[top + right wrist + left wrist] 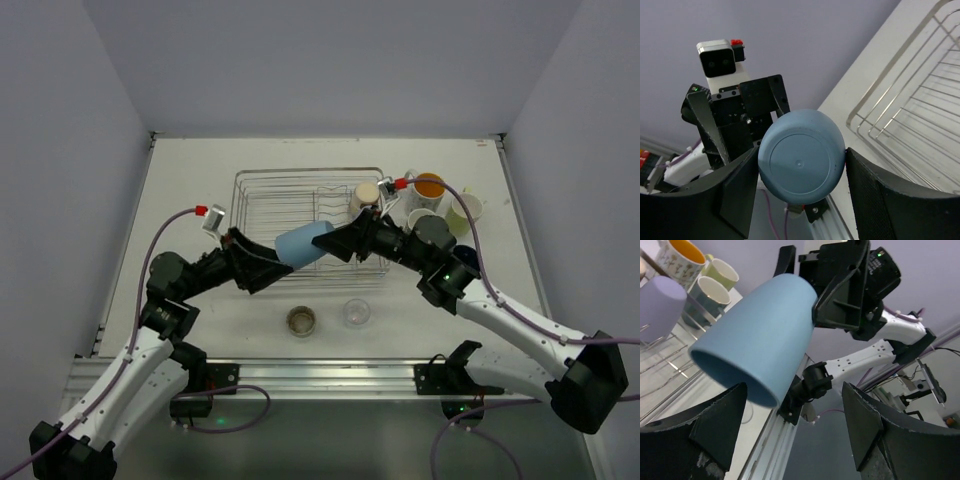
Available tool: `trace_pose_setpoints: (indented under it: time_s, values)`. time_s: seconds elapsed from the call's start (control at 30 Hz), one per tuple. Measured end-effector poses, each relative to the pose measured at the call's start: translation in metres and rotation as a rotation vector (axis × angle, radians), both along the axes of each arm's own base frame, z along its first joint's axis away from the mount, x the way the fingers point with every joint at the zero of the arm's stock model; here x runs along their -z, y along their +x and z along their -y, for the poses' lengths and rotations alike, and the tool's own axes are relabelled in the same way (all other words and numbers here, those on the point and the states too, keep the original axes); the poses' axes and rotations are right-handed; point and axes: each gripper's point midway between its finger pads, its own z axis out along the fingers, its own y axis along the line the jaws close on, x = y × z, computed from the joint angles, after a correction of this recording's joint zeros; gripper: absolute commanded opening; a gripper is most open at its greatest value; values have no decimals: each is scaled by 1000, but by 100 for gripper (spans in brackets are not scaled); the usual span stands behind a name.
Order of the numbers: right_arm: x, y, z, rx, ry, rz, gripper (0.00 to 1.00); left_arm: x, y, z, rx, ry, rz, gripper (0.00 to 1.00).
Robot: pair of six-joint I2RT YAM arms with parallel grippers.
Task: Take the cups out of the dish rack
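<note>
A light blue cup (pixel 305 245) hangs on its side above the front edge of the silver wire dish rack (pixel 290 195). My right gripper (pixel 340 243) is shut on its base end; the right wrist view shows the round base (pixel 801 156) clamped between both fingers. My left gripper (pixel 283 256) is open at the cup's mouth (pixel 735 375); its fingers stand wide apart and do not touch the cup. A pale cup (pixel 366 193) stands in the rack's right part; the left wrist view shows a lavender cup beside it.
Right of the rack stand a white mug with orange inside (pixel 430 185), a yellow-green cup (pixel 466 207), a teal cup (pixel 423 218) and a dark blue cup (pixel 462 250). A metallic cup (pixel 301 321) and a clear glass (pixel 356 312) stand near the front edge.
</note>
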Motion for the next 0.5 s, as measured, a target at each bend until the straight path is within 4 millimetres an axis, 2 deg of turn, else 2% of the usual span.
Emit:
trace_pose_setpoints:
  time_s: [0.1,0.17,0.2,0.23,0.27,0.3,0.33,0.37,0.47,0.5]
  values:
    - [1,-8,-16,-62,24,-15,33,-4,-2,1,18,-26,14,74]
    - [4,-13,-26,-95,36,-26,34,-5,-2,2,24,-36,15,58]
    - [5,-15,-30,-109,42,-32,34,-6,-1,2,24,-43,14,44]
    - [6,-16,-33,-119,46,-38,35,-6,0,2,21,-48,8,35]
    - [6,-16,-36,-131,57,-41,40,-5,2,2,13,-48,7,25]
    - [5,-16,-38,-135,68,-42,49,-5,2,2,11,-49,4,11]
    - [5,-14,-40,-134,79,-49,62,-7,2,2,7,-54,12,5]
    - [7,-12,-39,-131,85,-63,80,-12,1,1,4,-60,36,0]
    - [10,-14,-40,-135,97,-72,98,-17,8,-3,-55,-50,67,0]
    - [13,-16,-40,-134,92,-72,99,-16,14,-4,-82,-36,65,0]
